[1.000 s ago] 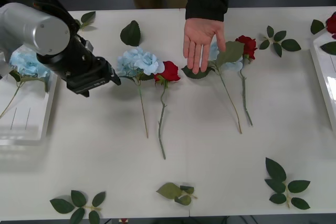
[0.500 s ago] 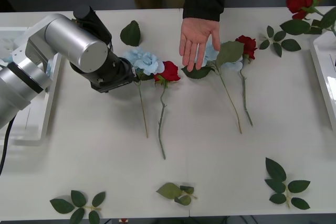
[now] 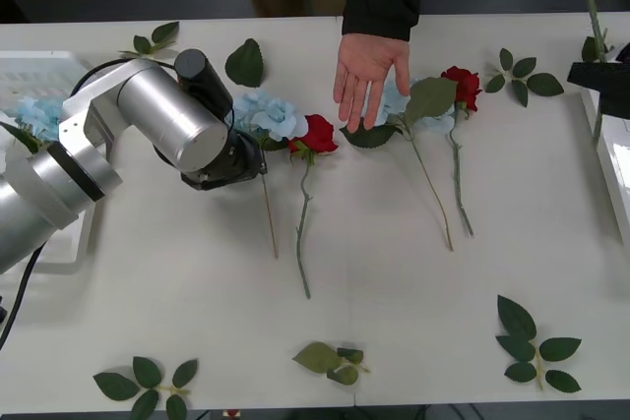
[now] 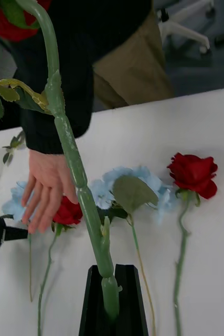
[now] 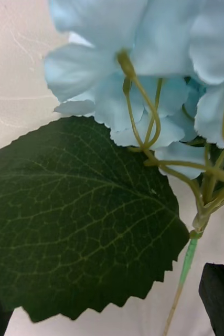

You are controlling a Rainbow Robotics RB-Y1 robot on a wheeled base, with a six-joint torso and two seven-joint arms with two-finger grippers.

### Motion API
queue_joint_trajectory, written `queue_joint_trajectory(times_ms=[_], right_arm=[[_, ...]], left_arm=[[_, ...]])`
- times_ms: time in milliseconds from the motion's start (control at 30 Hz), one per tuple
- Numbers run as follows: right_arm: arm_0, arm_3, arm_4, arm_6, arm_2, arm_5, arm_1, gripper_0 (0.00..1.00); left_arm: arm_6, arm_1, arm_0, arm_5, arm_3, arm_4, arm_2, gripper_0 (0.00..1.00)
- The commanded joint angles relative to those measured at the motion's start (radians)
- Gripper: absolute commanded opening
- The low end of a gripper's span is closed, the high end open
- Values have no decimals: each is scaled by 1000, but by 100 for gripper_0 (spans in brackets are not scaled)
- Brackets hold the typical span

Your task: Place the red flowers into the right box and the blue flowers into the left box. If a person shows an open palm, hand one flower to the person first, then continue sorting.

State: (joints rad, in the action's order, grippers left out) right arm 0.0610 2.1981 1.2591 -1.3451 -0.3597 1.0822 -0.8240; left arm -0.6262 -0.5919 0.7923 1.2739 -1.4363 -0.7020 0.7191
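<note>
Front view: person's open hand point(image 3: 369, 71) palm-up over surface point(image 3: 394, 272), landmark. Blue flower point(image 3: 266, 115) and red rose point(image 3: 317, 135) lie left of hand; second blue flower point(image 3: 399, 105) partly under hand, second rose point(image 3: 461, 86) right of it. Left end effector point(image 3: 251, 159) down at blue flower left of hand. Left box point(image 3: 39, 76) far left of hand. Right end effector point(image 3: 600, 76) far right of hand, at right box point(image 3: 615, 159).

Right wrist view: right end effector point(image 4: 112, 302) clamped on green stem point(image 4: 80, 184) of raised red flower point(image 4: 7, 23), near hand.

Left wrist view: left end effector point(image 5: 112, 307) fingers apart, straddling blue flower's stem point(image 5: 182, 273); big leaf point(image 5: 75, 215) below bloom.
</note>
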Motion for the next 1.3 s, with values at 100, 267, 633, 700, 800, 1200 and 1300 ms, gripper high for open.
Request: queue_joint_trajectory(times_ms=[100, 267, 633, 700, 800, 1200, 1300], right_arm=[[82, 190, -306, 129, 219, -85, 115, 0], [143, 193, -480, 139, 381, -153, 183, 0], [178, 40, -1101, 347, 768, -455, 293, 0], [191, 2, -1156, 388, 782, -498, 312, 0], [207, -21, -1205, 437, 783, -513, 341, 0], [267, -64, -1457, 589, 775, -416, 422, 0], [277, -78, -1472, 595, 777, -415, 425, 0]], left_arm=[[60, 43, -38, -11, -15, 59, 11, 100], [63, 60, -38, -10, -16, 87, 36, 100], [71, 87, -42, -10, -16, 127, 60, 100], [71, 87, -44, -11, -15, 125, 60, 100], [71, 87, -44, -11, -16, 127, 60, 100], [71, 87, -44, -11, -15, 136, 60, 100], [71, 86, -44, -11, -16, 136, 60, 100]])
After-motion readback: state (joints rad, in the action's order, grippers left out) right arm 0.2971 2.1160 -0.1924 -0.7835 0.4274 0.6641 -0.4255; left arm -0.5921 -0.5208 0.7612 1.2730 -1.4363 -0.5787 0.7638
